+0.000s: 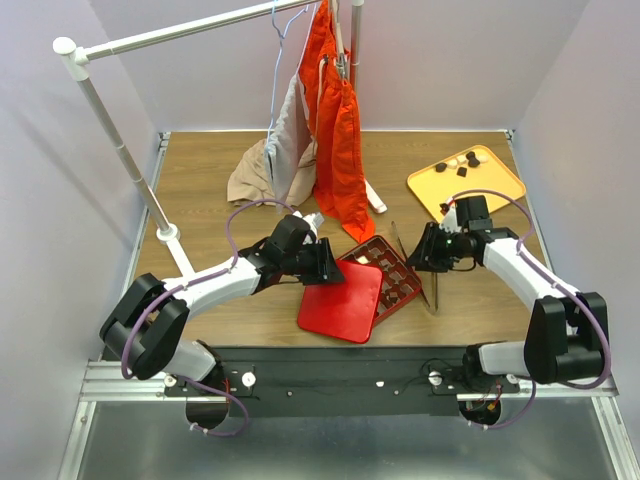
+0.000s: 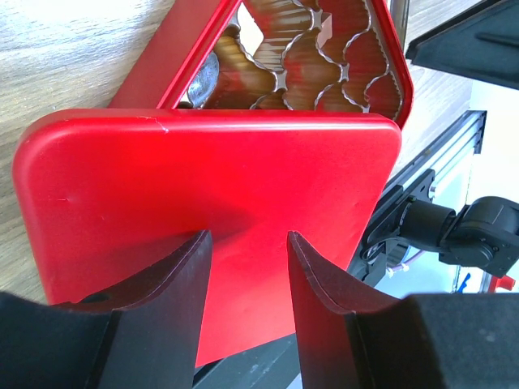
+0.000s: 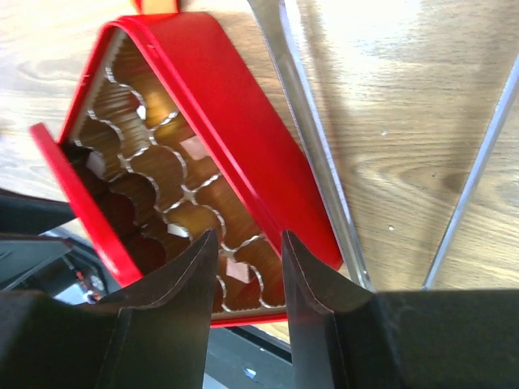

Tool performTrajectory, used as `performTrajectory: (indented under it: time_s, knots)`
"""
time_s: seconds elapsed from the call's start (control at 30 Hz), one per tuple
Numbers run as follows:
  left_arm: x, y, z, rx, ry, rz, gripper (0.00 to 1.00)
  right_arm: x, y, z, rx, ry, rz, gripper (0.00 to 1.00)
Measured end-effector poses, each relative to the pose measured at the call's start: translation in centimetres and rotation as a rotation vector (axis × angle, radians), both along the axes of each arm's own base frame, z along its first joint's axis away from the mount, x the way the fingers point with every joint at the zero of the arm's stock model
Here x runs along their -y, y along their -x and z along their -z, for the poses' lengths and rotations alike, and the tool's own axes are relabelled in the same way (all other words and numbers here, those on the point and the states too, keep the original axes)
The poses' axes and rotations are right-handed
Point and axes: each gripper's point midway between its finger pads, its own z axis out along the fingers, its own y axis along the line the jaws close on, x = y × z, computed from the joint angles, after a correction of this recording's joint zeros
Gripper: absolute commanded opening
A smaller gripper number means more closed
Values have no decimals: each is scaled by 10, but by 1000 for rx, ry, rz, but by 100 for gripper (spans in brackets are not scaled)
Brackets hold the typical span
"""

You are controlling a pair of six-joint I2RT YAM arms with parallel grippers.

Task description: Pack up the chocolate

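Observation:
Several small dark and white pieces of chocolate (image 1: 463, 163) lie on the yellow-orange tray (image 1: 500, 188) at the back right. The red gridded box (image 1: 392, 270) sits mid-table with its flat red lid (image 1: 340, 300) overlapping its left side. In the left wrist view, one dark lump (image 2: 203, 77) shows in a cell of the box (image 2: 324, 49). My left gripper (image 1: 326, 262) is open, fingers apart just above the lid (image 2: 211, 162), holding nothing. My right gripper (image 3: 247, 239) is open over the near corner cells of the box (image 3: 243, 121), with nothing between its fingers.
Metal tongs (image 1: 436, 285) lie on the wood just right of the box. A clothes rail stands at the back left on a white pole (image 1: 130, 165), with an orange garment (image 1: 335, 130) hanging from it. A beige cloth (image 1: 255, 175) lies beneath.

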Motion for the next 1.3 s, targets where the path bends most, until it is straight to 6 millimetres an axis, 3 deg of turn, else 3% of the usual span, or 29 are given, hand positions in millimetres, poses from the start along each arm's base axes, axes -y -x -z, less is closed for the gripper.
performTrajectory:
  time_s: [0.2,0.3,0.63,0.87,1.23,1.27,1.3]
  knots:
    - [0,0,0,1,0,0,52,-1,3,10,-18,41,-8,31]
    - [0,0,0,1,0,1,52,2,3,13,-17,58,-7,17]
    - [0,0,0,3,-1,3,52,-1,2,14,-6,54,-17,1]
    - [1,-2,-2,9,2,3,52,-11,8,13,1,-27,22,1]
    - [4,-8,-10,22,1,0,51,-26,37,13,-76,-218,194,2]
    - [6,-9,-10,21,0,1,51,-27,38,13,-82,-229,201,21]
    - [7,-10,-10,22,0,1,51,-27,39,13,-86,-234,202,32]
